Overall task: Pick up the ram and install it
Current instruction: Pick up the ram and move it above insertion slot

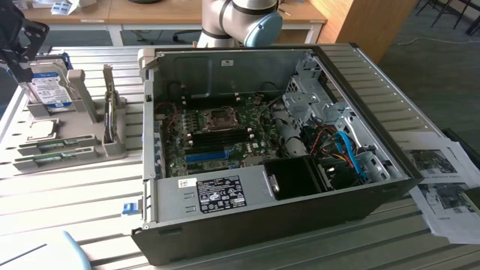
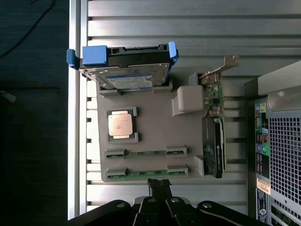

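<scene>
Green and thin, the near ram (image 2: 146, 174) stands on its long edge in a slot of the grey tray (image 2: 155, 123), and it is the thing closest to the pincer (image 2: 159, 181). The pincer's black fingers (image 2: 154, 188) are pressed together and pinch nothing. Their tips show just past the tray's edge, right by the middle of that ram; I cannot tell if they touch it. One slot farther from the pincer stands the far ram (image 2: 146, 152), on its edge as well and side by side with the first. Beyond both rams a square silver chip (image 2: 120, 125) rests in its own pocket. Farthest from the pincer, a hard drive (image 2: 124, 73) with blue clips stands up in the tray. Off to one side of the rams, a card (image 2: 214, 141) stands on its edge along the tray's end. The tray sits on a silver surface (image 2: 188, 23) made of long slats. Past the card is the big case (image 2: 282, 141), near the tray. In the exterior view the case lies open with its board (image 1: 217, 140) showing, and the grey arm (image 1: 236, 19) rises behind it. Some papers (image 1: 442, 174) lie by the case on the exterior view's right.
</scene>
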### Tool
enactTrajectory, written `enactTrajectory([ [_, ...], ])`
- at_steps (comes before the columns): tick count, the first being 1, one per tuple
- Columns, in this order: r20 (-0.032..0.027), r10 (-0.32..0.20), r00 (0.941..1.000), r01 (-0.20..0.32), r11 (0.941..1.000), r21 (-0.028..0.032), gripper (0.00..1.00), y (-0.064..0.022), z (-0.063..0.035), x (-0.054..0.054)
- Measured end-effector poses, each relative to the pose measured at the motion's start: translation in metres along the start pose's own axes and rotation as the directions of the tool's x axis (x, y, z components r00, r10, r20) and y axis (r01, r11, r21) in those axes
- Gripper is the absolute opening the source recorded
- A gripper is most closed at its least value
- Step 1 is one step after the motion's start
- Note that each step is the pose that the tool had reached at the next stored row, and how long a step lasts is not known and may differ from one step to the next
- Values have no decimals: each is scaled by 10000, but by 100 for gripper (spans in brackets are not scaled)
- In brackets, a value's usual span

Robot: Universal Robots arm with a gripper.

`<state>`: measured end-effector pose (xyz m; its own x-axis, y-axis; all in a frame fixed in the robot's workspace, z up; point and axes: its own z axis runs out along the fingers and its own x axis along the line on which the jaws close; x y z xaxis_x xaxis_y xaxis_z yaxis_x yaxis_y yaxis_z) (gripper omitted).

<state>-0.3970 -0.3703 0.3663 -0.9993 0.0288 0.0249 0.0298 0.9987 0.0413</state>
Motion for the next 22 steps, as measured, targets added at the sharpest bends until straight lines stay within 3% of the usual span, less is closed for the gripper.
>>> enactTrajectory([
  [13,-2,-97,10000,97,10000,1,9,0,1,0],
  [22,-22,-545,9985,545,9985,12,9,0,1,0],
])
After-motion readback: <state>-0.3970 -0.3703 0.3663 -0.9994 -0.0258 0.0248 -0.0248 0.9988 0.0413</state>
